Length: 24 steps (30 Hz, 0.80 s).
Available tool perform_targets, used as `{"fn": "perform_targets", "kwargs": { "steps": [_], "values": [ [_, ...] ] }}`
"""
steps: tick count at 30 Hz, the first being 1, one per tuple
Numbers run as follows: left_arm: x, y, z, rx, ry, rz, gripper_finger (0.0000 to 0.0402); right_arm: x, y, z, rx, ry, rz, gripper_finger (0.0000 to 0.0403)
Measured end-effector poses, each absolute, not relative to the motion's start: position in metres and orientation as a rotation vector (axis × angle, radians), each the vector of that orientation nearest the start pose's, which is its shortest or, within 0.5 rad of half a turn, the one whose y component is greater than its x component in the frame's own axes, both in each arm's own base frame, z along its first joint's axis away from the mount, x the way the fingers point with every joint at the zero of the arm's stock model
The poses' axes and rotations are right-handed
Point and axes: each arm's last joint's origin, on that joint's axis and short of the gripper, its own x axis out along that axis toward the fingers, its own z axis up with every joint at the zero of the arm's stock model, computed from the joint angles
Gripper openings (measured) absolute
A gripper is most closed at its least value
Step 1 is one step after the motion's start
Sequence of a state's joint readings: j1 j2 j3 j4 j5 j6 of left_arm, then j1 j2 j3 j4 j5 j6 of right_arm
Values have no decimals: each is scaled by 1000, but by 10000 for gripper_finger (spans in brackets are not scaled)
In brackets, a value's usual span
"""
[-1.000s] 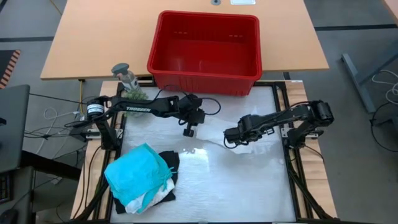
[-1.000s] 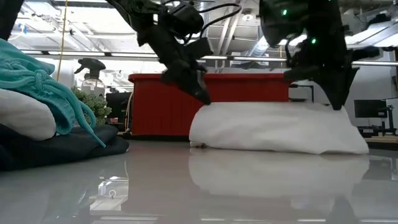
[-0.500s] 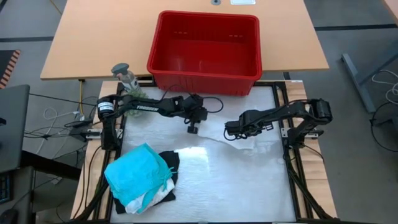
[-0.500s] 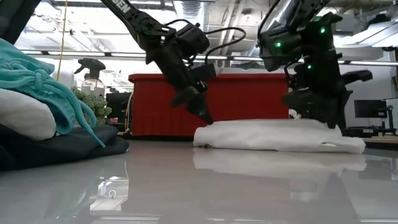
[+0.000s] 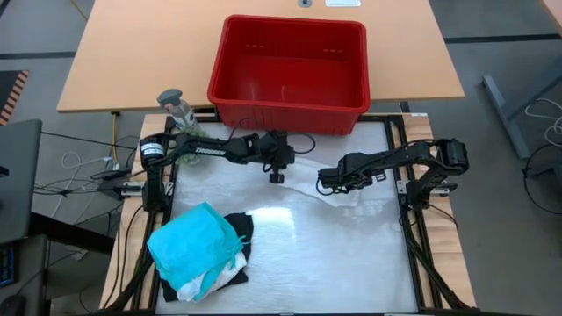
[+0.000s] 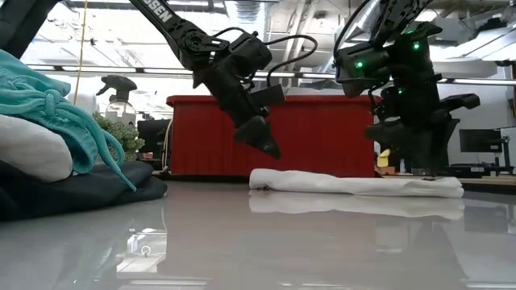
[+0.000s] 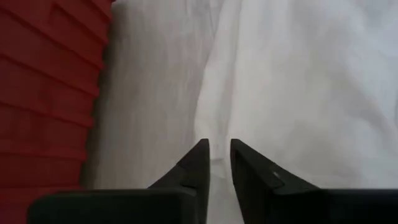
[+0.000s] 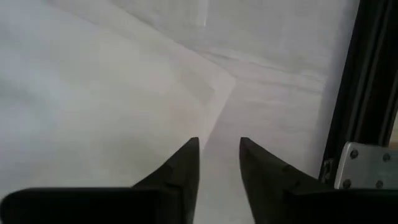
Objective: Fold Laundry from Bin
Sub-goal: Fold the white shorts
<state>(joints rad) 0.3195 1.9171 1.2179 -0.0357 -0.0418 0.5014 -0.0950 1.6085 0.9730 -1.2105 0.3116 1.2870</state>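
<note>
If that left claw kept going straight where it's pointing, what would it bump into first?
Probably the white cloth lying flat on the table: the left gripper hangs just above its edge, tips slightly apart, angled down at it beside the red bin.

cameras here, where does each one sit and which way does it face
High view: above the table, looking straight down; both arms, red bin, folded pile.
Low view: at tabletop height, looking level across; both arms over the white cloth, bin behind.
Left wrist view: on the left arm, facing down; left gripper slightly parted.
Right wrist view: on the right arm, facing down; right gripper parted.
Shared: both wrist views and the low view show the white cloth.
</note>
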Motion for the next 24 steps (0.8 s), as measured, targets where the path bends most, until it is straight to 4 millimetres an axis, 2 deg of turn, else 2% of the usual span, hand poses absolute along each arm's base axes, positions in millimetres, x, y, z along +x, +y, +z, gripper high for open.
{"fn": "perform_targets", "kwargs": {
  "steps": [3, 7, 12, 14, 18, 22, 24],
  "values": [
    [385, 133, 175, 388, 813, 155, 76, 237, -32, 178, 662, 1333, -1338, 166],
    [386, 135, 191, 324, 815, 155, 105, 249, -33, 181, 619, 1314, -1199, 190],
    [384, 134, 221, 112, 742, -125, 111, 277, -23, 194, 472, 1225, -915, 188],
    [379, 137, 234, 46, 733, -184, 111, 290, -17, 200, 390, 1162, -779, 185],
    [352, 148, 270, 0, 722, -205, 111, 316, -5, 211, 267, 960, -561, 184],
    [315, 149, 308, 7, 708, -180, 111, 336, -9, 212, 164, 823, -521, 185],
    [299, 146, 325, 31, 687, -158, 111, 344, -14, 202, 134, 821, -500, 192]
  ]
}}
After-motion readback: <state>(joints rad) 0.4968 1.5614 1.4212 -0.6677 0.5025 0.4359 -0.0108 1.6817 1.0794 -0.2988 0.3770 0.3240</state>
